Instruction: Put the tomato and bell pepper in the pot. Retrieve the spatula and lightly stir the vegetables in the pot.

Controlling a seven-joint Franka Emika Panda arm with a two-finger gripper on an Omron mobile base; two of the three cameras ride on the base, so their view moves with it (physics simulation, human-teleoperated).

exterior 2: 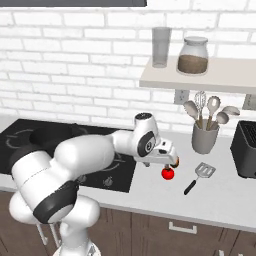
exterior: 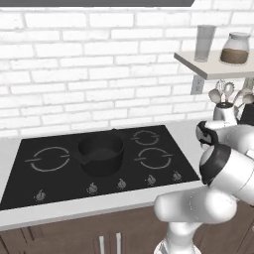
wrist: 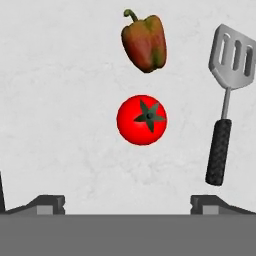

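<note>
1. The hand view shows the small glossy red round tomato (wrist: 142, 120) centred between the gripper (wrist: 128, 204) fingertips, which stand wide apart around nothing.
2. The dull orange-brown lumpy bell pepper (wrist: 144, 42) lies just beyond it; the grey slotted metal spatula (wrist: 227, 95) lies beside them on the pale speckled surface (wrist: 60, 115).
3. The left base view shows the matte black round pot (exterior: 100, 153) on the black cooktop (exterior: 30, 186).

One tomato (wrist: 141, 120), one bell pepper (wrist: 144, 42), one spatula (wrist: 226, 100), one pot (exterior: 101, 151).

Shelf (exterior 2: 225, 75) holds glass (exterior 2: 161, 46) and jar (exterior 2: 193, 55) — utensil crock (exterior 2: 204, 138) below, beside toaster (exterior 2: 246, 149)
</note>
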